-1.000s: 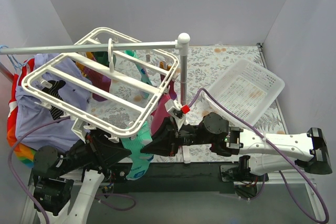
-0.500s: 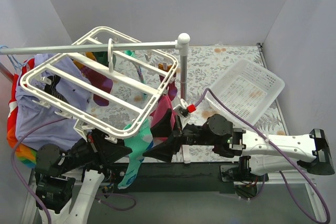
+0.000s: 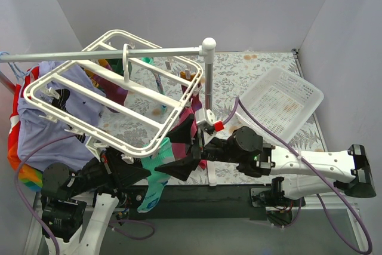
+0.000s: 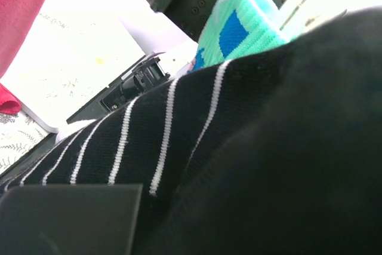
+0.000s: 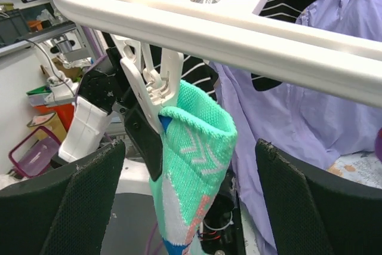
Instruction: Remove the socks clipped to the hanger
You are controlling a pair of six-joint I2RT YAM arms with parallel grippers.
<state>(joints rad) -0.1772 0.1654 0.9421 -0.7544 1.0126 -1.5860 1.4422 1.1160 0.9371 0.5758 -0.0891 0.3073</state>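
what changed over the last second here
The right gripper rose a little beside the teal sock, which swung slightly. Its fingers are open either side of the sock; nothing grasped or released. The sock stays clipped to the hanger; the basket unmoved.

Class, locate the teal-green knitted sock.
Right wrist view, centre: the teal-green knitted sock hangs clipped to the white plastic hanger frame, between the open right gripper's fingers.
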